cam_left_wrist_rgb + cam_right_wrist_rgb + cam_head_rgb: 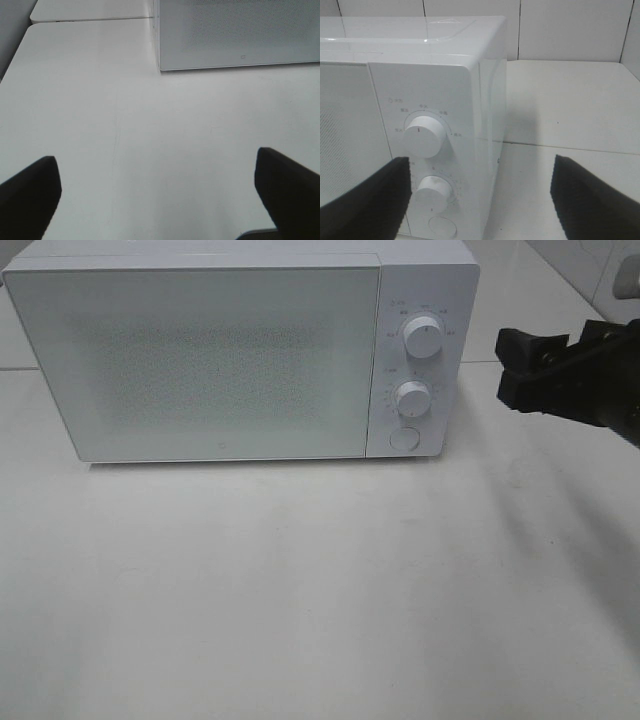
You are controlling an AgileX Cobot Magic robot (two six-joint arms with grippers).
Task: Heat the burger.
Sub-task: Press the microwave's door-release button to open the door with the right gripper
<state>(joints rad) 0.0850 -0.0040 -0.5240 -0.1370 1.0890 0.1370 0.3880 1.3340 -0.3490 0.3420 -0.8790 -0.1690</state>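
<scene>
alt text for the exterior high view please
A white microwave, door shut, stands at the back of a white table, with an upper knob, a lower knob and a round button on its right-hand panel. The black right end effector hovers open just right of that panel.

The burger shows in none of the three views. What can be seen of the task is the microwave (230, 360), a white box standing upright on the far part of the white table (300, 590), from the left to just past the middle, its front turned to the near side. Its door (195, 360) is shut flush (the pale panel has a fine dotted screen, and nothing can be made out behind it). To the right of the door runs a narrow control strip with an upper knob (424, 337), a lower knob (412, 395) beneath it, and a round button (404, 437) at the bottom.
</scene>
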